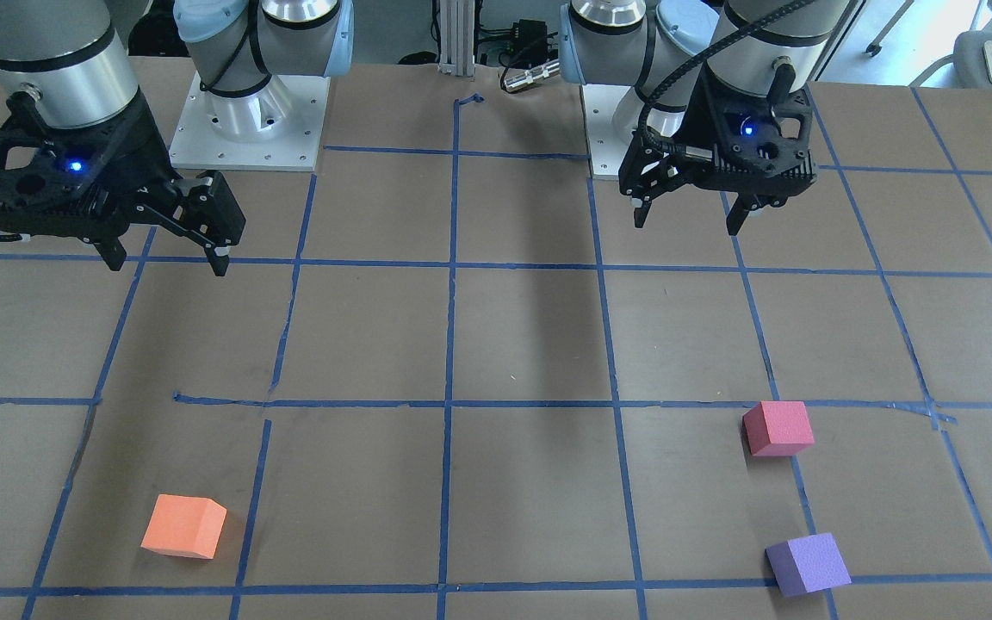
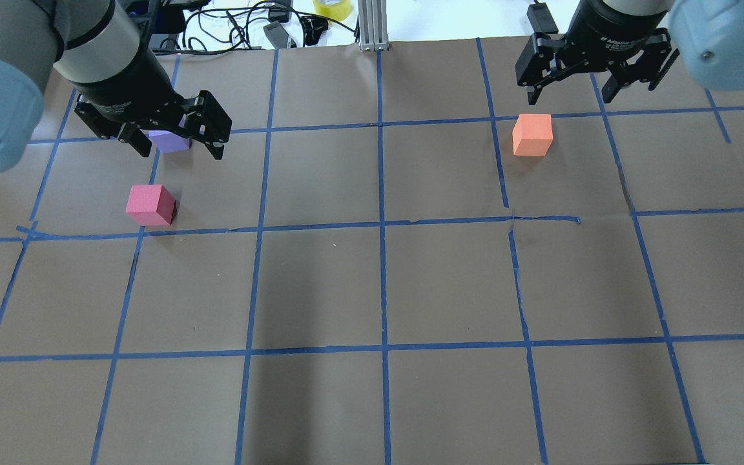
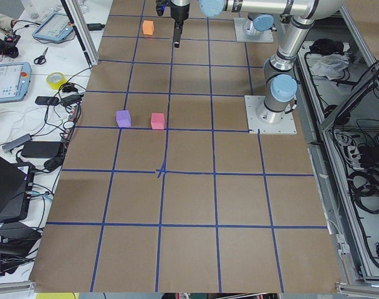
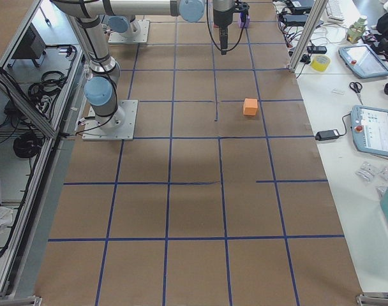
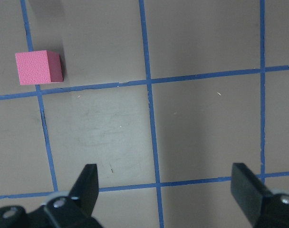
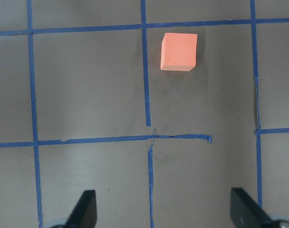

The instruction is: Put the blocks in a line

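Hovering released and empty, left claw (image 1: 690,226) and right claw (image 1: 167,263) likely face the first pick: carrying the lower-left orange block (image 1: 183,526) toward the pink block (image 1: 778,428).

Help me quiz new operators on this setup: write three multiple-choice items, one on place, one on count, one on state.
1. Where is the orange block?
A. Alone on the robot's right side.
B. Between the other two blocks.
C. Inside a gripper.

2. How many blocks are on the table?
A. Two.
B. Three.
C. Four.

3. How are the grippers?
A. Both shut on blocks.
B. One open, one shut.
C. Both open, empty.

Key: 1 A, the pink block and purple block sit together on the left side; 2 B, orange, pink and purple show; 3 C, the left gripper and right gripper hang spread above the table, holding nothing.
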Controlling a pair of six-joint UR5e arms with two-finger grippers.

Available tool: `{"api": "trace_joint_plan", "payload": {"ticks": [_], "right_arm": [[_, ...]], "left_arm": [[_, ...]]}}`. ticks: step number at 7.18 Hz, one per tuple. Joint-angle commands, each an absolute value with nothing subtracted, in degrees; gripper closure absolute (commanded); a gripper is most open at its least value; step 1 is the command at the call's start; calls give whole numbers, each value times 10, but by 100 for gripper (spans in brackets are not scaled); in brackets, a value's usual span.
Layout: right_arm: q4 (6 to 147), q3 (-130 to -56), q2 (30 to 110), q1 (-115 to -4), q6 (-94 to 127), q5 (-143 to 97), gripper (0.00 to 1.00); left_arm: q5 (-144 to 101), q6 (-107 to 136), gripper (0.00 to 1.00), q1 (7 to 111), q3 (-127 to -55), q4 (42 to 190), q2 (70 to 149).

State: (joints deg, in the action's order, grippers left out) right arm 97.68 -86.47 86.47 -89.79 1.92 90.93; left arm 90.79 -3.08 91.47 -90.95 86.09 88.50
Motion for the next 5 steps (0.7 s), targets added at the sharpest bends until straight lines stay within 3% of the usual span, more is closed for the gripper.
{"api": "trace_joint_plan", "payload": {"ticks": [1,5], "right_arm": [[976,-865,865,-897,18,911,0],[978,-865,860,-895,18,916,0]], "left_arm": [[908,-31,0,914,-909,861,884],[908,-31,0,914,-909,860,885]]}}
